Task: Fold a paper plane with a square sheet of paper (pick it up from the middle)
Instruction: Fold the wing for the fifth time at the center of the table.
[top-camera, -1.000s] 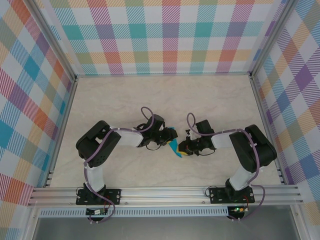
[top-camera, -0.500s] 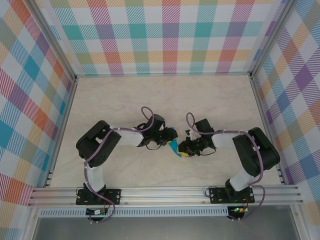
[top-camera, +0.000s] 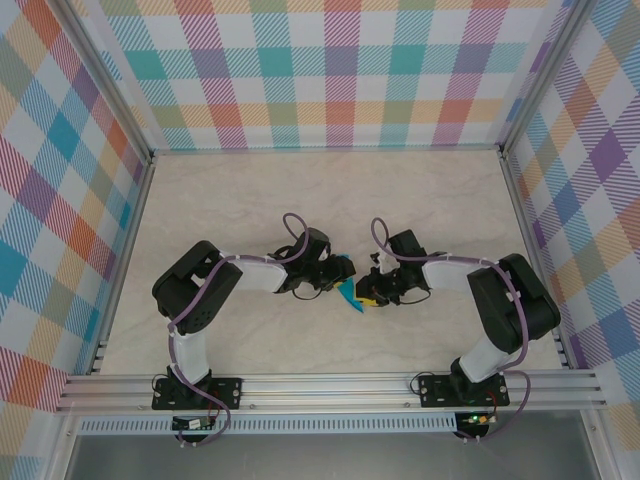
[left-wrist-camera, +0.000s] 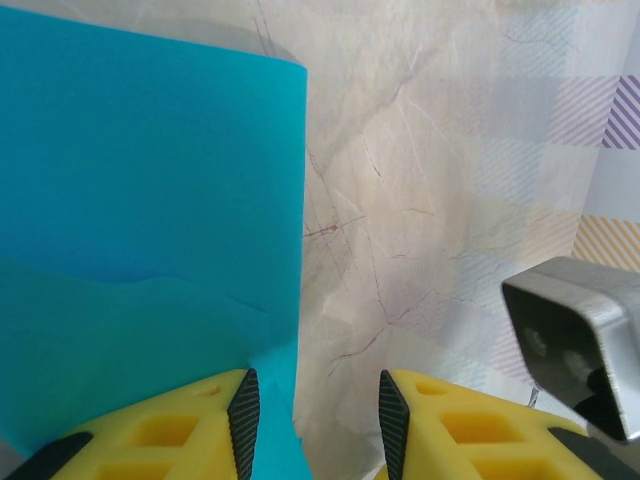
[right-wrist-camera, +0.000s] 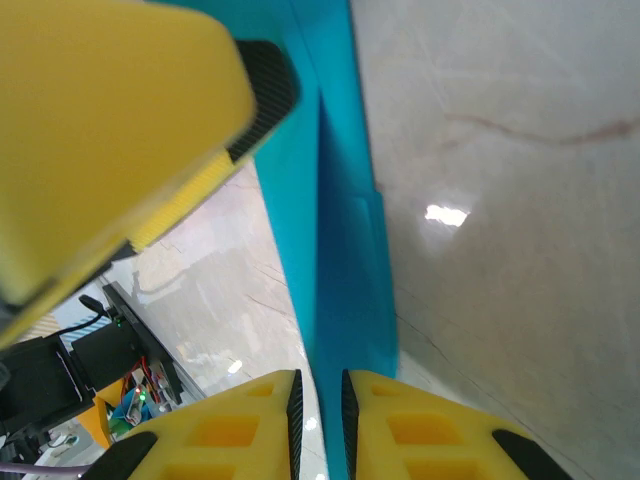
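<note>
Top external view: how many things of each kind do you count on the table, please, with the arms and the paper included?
Robot arms: 2, the left arm and the right arm
Teal paper: 1
Total: 3

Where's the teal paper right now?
Top view: the teal paper sits near the middle of the table, between the left gripper and the right gripper.
</note>
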